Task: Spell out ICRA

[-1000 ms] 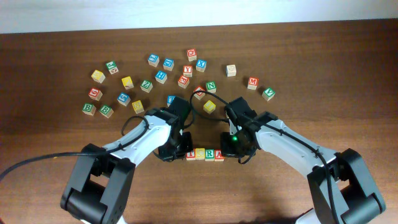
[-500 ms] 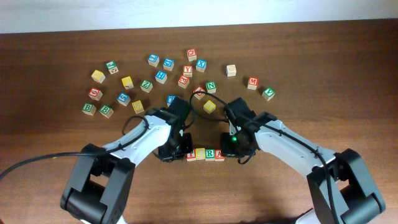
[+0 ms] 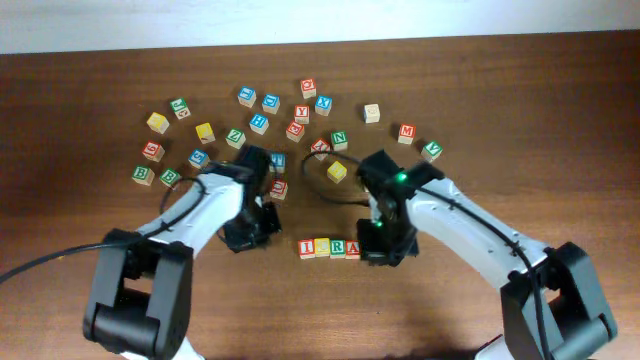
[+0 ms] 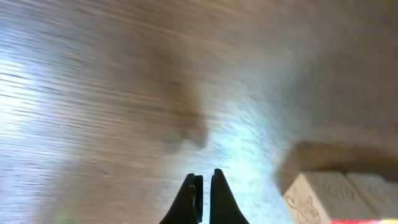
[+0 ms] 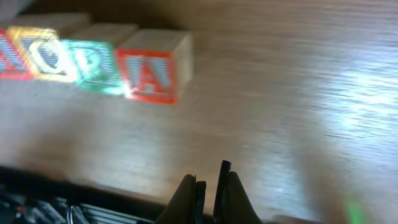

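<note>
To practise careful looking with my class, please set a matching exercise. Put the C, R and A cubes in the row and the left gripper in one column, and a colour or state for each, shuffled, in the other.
Column one:
1. C cube
2. R cube
3. A cube
4. left gripper

Column two:
a. green face
b. shut, holding nothing
c. yellow face
d. red face

Pairs: 1-c, 2-a, 3-d, 4-b

Both arms bent inward, wrists seemingly low, left tool (image 4: 204, 176) and right tool (image 5: 208, 172) shut
</note>
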